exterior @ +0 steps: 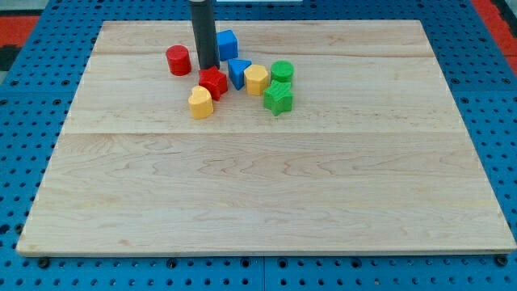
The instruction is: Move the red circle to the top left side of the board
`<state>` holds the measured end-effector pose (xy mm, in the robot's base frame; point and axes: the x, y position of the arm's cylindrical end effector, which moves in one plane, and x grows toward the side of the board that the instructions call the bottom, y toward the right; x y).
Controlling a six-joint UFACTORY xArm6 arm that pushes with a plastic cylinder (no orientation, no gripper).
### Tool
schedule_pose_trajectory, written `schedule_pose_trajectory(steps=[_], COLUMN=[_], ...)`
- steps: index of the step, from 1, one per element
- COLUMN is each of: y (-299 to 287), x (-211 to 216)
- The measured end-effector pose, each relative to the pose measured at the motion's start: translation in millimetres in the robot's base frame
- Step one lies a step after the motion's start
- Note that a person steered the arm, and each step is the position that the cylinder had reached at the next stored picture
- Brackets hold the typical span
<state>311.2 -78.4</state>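
The red circle is a short red cylinder in the upper left part of the wooden board. My tip is at the end of the dark rod, just to the right of the red circle with a small gap between them. The tip stands between the red circle and the blue cube, directly above the red star-shaped block in the view.
A cluster lies right of the tip: a blue triangular block, a yellow hexagonal block, a green cylinder, a green star-shaped block, and a yellow block lower left. Blue pegboard surrounds the board.
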Motion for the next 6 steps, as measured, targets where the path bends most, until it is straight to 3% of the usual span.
schedule_pose_trajectory(steps=[2,3,6], y=[-2.8,-31.2,-96.6], x=[13.7,11.0,-90.0])
